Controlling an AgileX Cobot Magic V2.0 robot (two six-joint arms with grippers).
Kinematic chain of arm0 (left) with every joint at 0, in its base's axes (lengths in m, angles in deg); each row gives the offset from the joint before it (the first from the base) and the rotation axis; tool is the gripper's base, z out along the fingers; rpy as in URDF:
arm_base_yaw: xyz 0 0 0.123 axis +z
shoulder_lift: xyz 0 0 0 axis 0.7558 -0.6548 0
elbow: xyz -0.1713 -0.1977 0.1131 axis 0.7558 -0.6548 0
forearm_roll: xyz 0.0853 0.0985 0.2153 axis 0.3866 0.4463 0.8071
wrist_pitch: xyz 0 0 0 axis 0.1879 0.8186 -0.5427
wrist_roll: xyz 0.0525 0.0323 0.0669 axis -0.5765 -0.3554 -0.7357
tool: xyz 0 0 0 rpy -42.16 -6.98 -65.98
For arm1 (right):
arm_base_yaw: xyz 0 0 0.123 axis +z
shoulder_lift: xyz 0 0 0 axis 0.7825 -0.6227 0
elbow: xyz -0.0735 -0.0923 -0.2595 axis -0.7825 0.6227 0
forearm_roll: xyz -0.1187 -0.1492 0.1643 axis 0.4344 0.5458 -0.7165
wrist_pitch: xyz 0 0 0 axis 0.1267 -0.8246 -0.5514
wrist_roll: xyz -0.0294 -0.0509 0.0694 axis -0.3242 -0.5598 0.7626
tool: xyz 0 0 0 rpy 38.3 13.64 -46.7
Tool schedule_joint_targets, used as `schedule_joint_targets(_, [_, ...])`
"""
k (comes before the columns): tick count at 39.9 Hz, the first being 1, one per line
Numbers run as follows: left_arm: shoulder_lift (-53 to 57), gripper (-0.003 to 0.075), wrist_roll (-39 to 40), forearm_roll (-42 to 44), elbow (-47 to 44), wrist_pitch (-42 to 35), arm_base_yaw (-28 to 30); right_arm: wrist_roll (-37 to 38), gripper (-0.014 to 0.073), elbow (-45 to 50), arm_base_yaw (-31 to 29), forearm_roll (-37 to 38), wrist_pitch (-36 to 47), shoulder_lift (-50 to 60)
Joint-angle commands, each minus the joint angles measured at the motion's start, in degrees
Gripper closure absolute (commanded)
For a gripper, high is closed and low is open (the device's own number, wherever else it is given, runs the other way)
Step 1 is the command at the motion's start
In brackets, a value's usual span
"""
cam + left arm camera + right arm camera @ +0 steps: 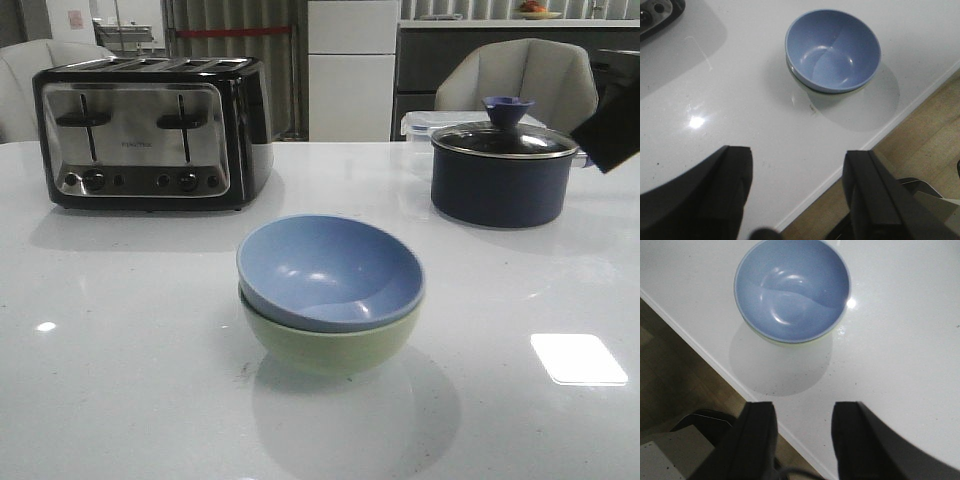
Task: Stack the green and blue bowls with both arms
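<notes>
Blue bowl (pixel 330 268) sat nested in green bowl (pixel 330 345), near the table's (pixel 120 380) front edge, mid-table. Both mouth-up; blue one tipped slightly, rim lower toward the front. Round, so no long axis. Left gripper (pixel 797 192) and right gripper (pixel 805 440) were above the table edge, fingers spread, holding nothing, well apart from the stack.

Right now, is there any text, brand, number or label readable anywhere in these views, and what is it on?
Toaster front: a small brand mark between the two levers, too small and blurred to read.
Toaster knobs: any markings are too small to read.
Blue bowl, green bowl, saucepan: no text visible.
Nothing else is legible.
</notes>
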Motion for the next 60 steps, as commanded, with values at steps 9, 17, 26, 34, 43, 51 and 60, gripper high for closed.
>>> schedule_joint_targets(9, [13.1,0.0264,2.1,1.1,-11.4,-8.5,0.1,-0.5,0.0198,-1.5,-0.1,-0.2,2.8,0.7])
schedule_joint_targets(17, [13.8,0.0264,7.3,5.9,-13.6,-9.4,0.1,-0.5,0.0207,-1.5,-0.1,-0.2,2.7,0.7])
schedule_joint_targets(26, [13.8,0.038,7.3,5.9,-13.8,-12.1,0.1,-0.5,0.0449,-1.5,-0.1,-0.2,2.6,0.7])
schedule_joint_targets(34, [13.8,0.0591,7.3,5.9,-13.8,-12.3,0.1,-0.5,0.0537,-1.5,-0.1,-0.2,2.6,0.7])
schedule_joint_targets(43, [13.8,0.0623,7.3,5.9,-13.8,-12.8,0.1,-0.5,0.0537,-1.5,-0.1,-0.2,2.6,0.7])
schedule_joint_targets(51, [13.8,0.0623,7.3,5.9,-13.8,-12.8,0.1,-0.5,0.0537,-1.5,-0.1,-0.2,2.6,0.7])
schedule_joint_targets(60, [18.7,0.0623,7.3,6.0,-14.4,-14.2,4.8,-0.5,0.0537,-1.5,-0.1,-0.2,2.6,0.7])
